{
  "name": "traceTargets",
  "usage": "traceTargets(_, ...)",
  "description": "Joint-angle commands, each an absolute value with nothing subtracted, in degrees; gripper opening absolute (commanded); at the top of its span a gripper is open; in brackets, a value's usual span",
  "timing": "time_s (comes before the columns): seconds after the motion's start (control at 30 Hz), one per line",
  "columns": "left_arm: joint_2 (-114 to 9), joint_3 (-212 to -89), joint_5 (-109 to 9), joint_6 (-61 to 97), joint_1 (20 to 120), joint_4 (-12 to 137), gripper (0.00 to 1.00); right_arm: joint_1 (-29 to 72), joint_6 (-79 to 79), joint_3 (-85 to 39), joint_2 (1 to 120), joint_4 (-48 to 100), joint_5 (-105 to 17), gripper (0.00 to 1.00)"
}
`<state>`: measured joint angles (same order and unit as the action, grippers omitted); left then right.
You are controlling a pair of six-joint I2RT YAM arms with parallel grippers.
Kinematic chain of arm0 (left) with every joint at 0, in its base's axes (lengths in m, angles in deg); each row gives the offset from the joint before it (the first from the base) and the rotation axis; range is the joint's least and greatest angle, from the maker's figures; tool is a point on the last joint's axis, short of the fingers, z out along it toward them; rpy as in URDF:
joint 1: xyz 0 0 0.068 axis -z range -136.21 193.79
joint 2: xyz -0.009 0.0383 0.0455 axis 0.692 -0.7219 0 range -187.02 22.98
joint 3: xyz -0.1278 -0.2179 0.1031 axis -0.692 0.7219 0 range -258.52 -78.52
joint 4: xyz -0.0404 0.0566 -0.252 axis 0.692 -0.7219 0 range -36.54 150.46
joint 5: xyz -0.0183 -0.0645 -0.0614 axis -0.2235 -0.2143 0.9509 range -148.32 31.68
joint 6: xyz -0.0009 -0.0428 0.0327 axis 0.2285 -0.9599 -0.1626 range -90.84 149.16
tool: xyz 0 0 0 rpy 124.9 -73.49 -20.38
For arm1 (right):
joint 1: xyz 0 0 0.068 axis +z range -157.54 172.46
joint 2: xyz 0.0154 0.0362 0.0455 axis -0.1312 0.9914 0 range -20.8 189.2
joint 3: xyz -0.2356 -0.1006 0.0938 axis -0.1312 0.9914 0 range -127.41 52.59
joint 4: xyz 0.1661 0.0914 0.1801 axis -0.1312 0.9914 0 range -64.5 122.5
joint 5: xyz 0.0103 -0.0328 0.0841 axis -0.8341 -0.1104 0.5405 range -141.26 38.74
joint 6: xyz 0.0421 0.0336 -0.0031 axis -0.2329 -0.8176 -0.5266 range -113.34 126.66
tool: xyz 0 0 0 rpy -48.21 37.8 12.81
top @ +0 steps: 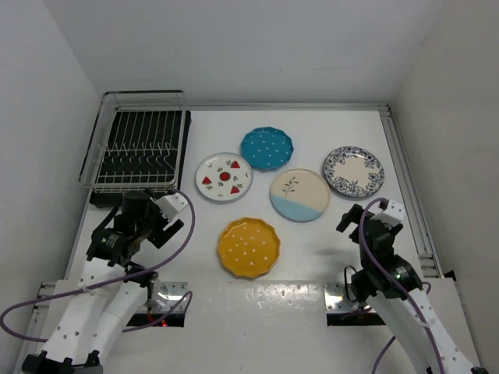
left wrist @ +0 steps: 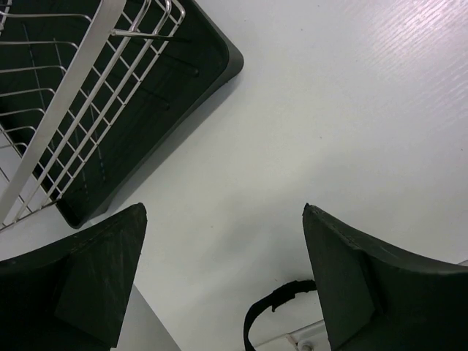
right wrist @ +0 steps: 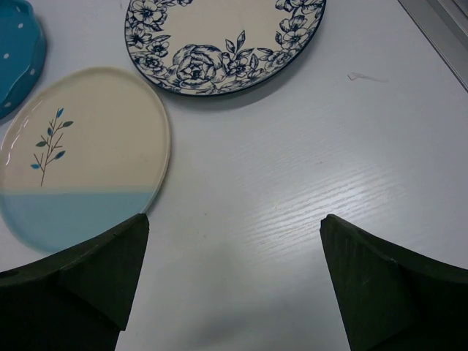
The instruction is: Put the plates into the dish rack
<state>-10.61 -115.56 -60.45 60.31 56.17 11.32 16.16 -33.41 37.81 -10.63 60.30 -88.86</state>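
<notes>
Five plates lie flat on the white table: strawberry plate, teal dotted plate, cream-and-light-blue sprig plate, blue floral plate, yellow dotted plate. The silver wire dish rack over its black tray stands empty at the back left; its corner shows in the left wrist view. My left gripper is open and empty just in front of the rack. My right gripper is open and empty over bare table, near the sprig plate and floral plate.
White walls enclose the table on the left, back and right. A metal rail runs along the right edge. Purple cables loop around the left arm. A black cable loop lies beneath the left gripper.
</notes>
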Motion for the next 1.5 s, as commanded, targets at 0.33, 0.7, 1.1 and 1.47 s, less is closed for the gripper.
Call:
traceTargets(0.33,-20.8,-144.4,-46.6,63.0,56.3,8.2,0.96,15.9,-23.3,31.9,0.8,51.8,-77.4,1.00)
traceTargets(0.7,-66.7,-183.8,-46.6,58.4,78.2,-10.7,0.78,16.1,-17.6,17.8,23.9,51.2,-59.5,0.53)
traceTargets(1.1,-77.8,-169.5,-32.7,39.2,73.3,20.6,0.83,11.5,-28.1,14.0,31.3,57.8,-63.8,1.00)
traceTargets(1.47,-86.2,-166.1,-23.3,30.4,71.7,29.5,0.83,0.5,-34.0,16.6,44.2,46.8,-49.8,0.91)
